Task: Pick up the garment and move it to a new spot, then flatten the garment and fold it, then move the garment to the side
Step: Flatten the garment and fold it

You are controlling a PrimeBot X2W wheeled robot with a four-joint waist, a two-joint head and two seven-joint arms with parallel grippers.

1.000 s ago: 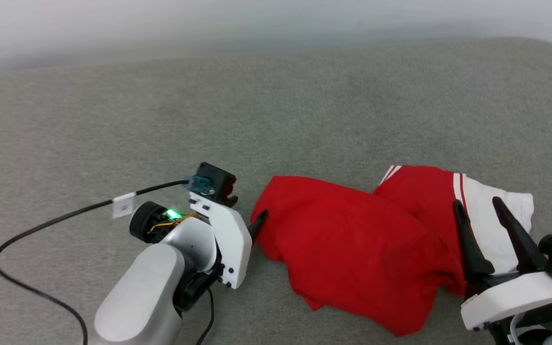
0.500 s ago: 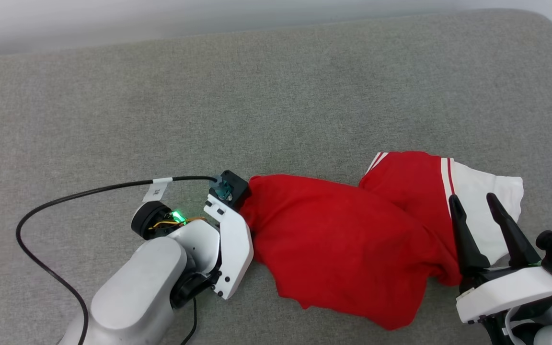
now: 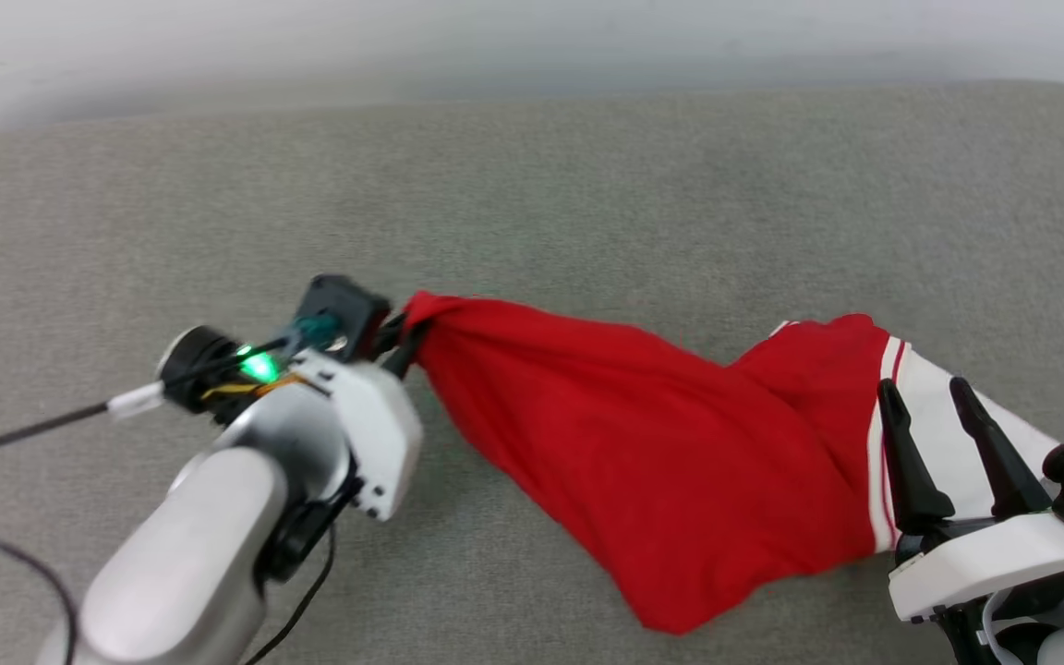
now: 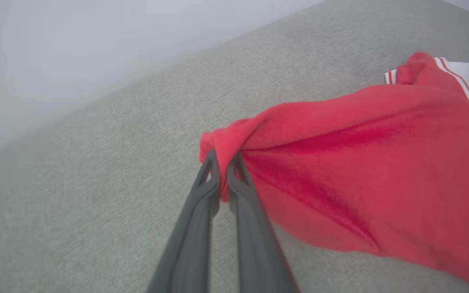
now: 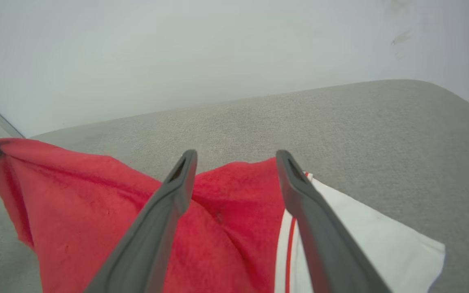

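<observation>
The head camera is looking forward and down from above the grey padded surface (image 3: 587,185), taking in both arms. The left wrist camera is riding close behind the left gripper (image 4: 223,157), peering along its fingers at one bunched end of the garment (image 4: 381,142). The right wrist camera is looking low along the right gripper (image 5: 235,154), across the garment's other end toward a pale wall (image 5: 218,49). All three are sharing the garment and surface; the right wrist view is catching the left gripper's tip at its left edge.
</observation>
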